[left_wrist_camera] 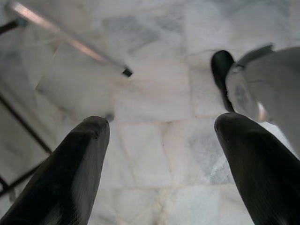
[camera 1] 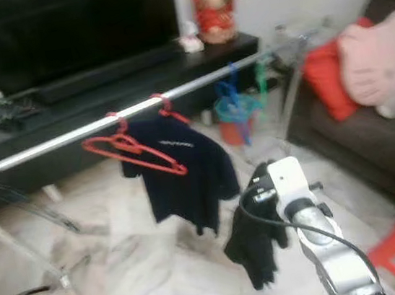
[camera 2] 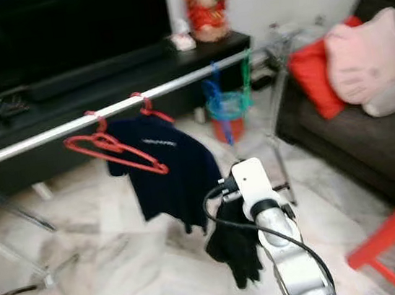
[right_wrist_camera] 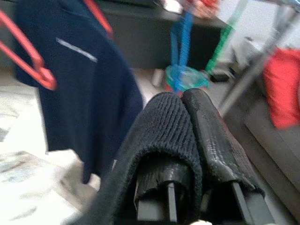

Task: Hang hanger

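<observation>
The empty hanger [camera 1: 134,153] is red, thin-framed and triangular. It hangs by its hook on the rail [camera 1: 58,139] at about 10 o'clock from my right gripper [right_wrist_camera: 190,117], tilted so that one corner points down toward 4 o'clock. A second red hanger [camera 1: 169,111] sits just beside it on the rail and carries a dark navy shirt [camera 1: 185,167].

My right gripper is raised at 5 o'clock in the head views, near the shirt's hem. Its two fingers are pressed together, and a black knit cloth [camera 1: 258,245] is draped over them and hangs down below the wrist. I cannot tell whether the fingers pinch the cloth.

My left gripper [left_wrist_camera: 161,133] points at the marble floor [left_wrist_camera: 154,154] with its fingers spread wide, holding nothing.

The head views are blurred. Blue and green hangers [camera 1: 244,87] farther along the rail are hard to make out.
</observation>
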`<state>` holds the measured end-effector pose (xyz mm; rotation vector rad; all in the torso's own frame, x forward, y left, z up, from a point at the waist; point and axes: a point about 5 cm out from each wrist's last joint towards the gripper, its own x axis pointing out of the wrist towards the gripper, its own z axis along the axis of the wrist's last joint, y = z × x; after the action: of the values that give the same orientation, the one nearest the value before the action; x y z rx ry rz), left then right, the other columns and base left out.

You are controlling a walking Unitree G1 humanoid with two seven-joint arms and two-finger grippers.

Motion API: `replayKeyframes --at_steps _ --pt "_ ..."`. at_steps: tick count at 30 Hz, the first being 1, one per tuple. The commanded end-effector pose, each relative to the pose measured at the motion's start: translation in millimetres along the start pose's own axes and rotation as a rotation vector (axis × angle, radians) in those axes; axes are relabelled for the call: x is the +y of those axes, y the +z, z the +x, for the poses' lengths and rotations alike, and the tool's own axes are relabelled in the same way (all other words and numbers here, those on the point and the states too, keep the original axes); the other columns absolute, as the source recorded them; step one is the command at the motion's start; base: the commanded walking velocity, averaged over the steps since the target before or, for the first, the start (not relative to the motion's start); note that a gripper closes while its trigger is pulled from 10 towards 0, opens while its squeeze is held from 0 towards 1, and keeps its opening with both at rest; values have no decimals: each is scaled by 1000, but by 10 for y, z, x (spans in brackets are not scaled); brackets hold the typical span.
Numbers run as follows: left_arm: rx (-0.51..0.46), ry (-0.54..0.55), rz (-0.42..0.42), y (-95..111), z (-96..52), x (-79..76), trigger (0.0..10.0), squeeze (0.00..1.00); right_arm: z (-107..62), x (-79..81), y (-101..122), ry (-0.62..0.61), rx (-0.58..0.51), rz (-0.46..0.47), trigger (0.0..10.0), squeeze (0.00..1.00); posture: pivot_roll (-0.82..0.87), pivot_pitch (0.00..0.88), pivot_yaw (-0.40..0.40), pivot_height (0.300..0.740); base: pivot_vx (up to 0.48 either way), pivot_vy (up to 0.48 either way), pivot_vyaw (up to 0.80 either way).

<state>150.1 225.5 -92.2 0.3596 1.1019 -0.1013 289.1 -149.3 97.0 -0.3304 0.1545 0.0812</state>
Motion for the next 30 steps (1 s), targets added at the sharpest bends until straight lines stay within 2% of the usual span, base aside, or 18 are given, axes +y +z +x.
replayKeyframes --at_steps 1,17,21,27,30 --pt "5 -5 -7 -18 1 -41 10000 0 5 -92 -26 -25 1 2 10000 0 -129 0 31 740 0 0 594" --pt "12 7 -16 -44 -5 -11 10000 0 19 -58 -101 -22 18 44 10000 0 -154 0 54 740 0 0 61" --pt "0 29 -83 -19 0 -28 10000 0 31 -170 -143 -54 10 82 10000 0 -181 0 48 740 0 0 0" --pt "-17 34 -92 58 14 -81 10000 0 -33 -354 -8 -111 -107 80 10000 0 -198 0 25 740 0 0 0" --pt "-21 36 -100 84 18 -98 10000 0 -42 -377 17 -119 -127 88 10000 0 -206 0 21 740 0 0 0"
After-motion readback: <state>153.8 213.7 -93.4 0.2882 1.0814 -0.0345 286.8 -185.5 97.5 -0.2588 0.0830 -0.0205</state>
